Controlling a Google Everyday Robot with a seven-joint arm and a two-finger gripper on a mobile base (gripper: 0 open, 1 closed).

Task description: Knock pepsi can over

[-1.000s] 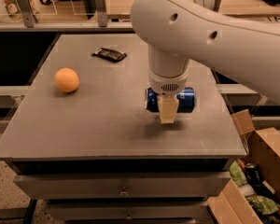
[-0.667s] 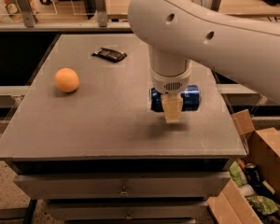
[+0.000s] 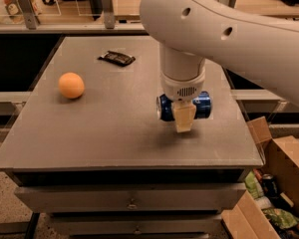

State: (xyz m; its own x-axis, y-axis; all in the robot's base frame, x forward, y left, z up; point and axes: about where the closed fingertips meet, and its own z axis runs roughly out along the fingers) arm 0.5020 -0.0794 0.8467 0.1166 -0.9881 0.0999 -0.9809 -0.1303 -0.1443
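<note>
The dark blue pepsi can [image 3: 203, 105] lies on its side on the grey table [image 3: 99, 133], right of centre. Its two ends show on either side of my wrist, and its middle is hidden behind it. My gripper [image 3: 183, 120] hangs from the big white arm directly in front of and just above the can. One pale finger [image 3: 183, 117] points down over the table top.
An orange ball [image 3: 71, 85] rests on the left of the table. A flat black snack wrapper [image 3: 116, 58] lies at the back. An open cardboard box [image 3: 276, 193] with cans and rubbish stands on the floor at the right. Drawers run below the table's front edge.
The arm and gripper have shifted slightly to the right and up. The can lies on its side throughout and has barely moved.
</note>
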